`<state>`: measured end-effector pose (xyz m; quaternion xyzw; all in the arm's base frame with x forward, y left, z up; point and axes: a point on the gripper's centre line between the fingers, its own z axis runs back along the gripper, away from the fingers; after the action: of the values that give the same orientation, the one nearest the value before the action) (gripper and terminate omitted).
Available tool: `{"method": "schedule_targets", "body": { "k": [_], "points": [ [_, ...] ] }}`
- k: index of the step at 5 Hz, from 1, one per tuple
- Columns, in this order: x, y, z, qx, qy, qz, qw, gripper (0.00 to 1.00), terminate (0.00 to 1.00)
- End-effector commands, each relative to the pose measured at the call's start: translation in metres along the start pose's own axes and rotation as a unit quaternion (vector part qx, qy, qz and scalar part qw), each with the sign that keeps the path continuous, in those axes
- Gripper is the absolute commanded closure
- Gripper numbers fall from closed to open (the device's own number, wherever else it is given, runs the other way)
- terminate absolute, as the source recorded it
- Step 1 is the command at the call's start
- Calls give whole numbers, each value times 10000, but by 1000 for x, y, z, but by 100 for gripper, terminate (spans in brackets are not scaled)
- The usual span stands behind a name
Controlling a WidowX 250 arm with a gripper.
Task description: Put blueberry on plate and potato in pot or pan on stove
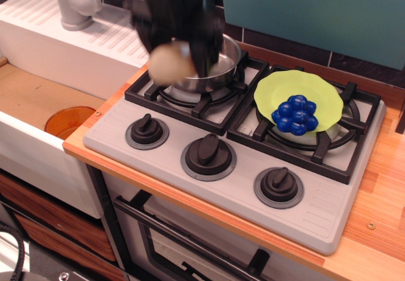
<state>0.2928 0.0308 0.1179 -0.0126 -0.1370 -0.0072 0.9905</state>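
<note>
My gripper [176,56] is shut on the pale tan potato [169,62] and holds it in the air over the stove's front, in front of the steel pot [218,62]. The image of the arm is blurred by motion. The pot stands on the back left burner of the grey stove [234,167]. The blue blueberry cluster [295,114] lies on the lime-green plate [297,91], which rests on the right burner grate.
Three dark knobs [207,149] line the stove's front. An orange round dish [68,121] lies in the sink at the left. A grey faucet base [74,6] stands on the white drainboard behind it. A wooden counter [380,186] lies to the right.
</note>
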Motion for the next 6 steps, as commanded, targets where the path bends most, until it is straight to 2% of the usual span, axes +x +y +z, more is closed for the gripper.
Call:
{"method": "schedule_targets", "body": {
  "k": [1, 2, 3, 4, 5, 6],
  "points": [
    [71, 26, 4, -53, -222, -387, 9990, 100, 0],
    [92, 34, -5, -85, -268, -470, 9985, 100, 0],
    [99, 35, -19, -157, -294, -470, 9983, 100, 0],
    [93, 31, -29, -185, -334, -379, 9985, 100, 0],
    [84, 23, -29, -190, -322, -249, 9990, 0, 0],
    [71, 13, -23, -124, -328, -154, 9993, 0, 0]
  ]
}}
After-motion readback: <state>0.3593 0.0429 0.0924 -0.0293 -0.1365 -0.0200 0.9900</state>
